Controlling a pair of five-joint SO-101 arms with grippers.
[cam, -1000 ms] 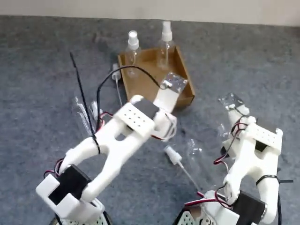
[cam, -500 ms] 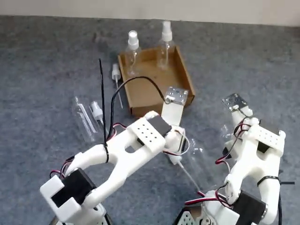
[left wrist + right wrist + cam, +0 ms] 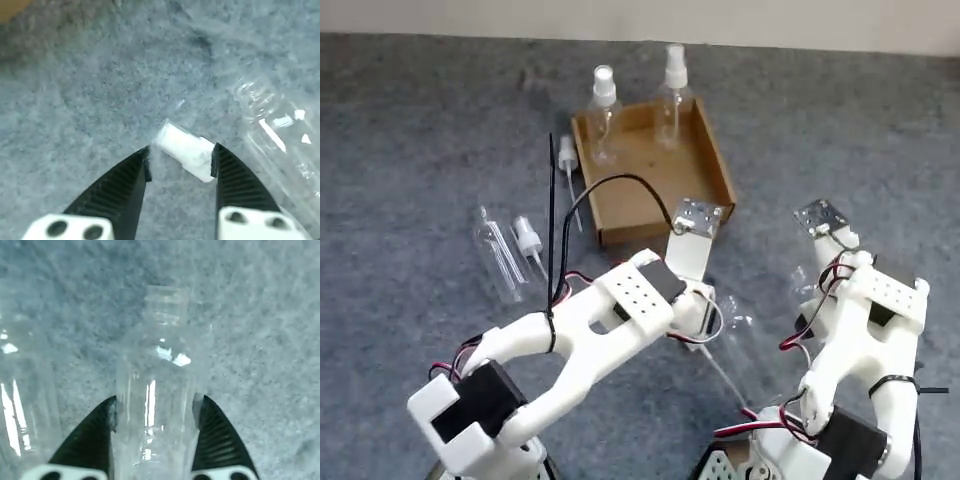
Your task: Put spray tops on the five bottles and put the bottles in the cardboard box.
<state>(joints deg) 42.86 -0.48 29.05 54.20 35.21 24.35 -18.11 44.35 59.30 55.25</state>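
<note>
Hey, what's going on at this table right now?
It's a bottle-capping job. The left end effector is open around a loose spray top lying on the grey carpet. The right end effector grips an uncapped bottle. Two capped bottles stand at the far end of the cardboard box. A third bottle lies outside it, uncapped.

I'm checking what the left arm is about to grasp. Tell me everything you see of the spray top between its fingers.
The spray top is a small white plastic piece lying on its side on the grey carpet. It sits between the open fingers of the left gripper, with one end close against a finger; whether they touch is unclear. A clear, uncapped bottle lies just beside it. The top is not fitted to any bottle.
</note>
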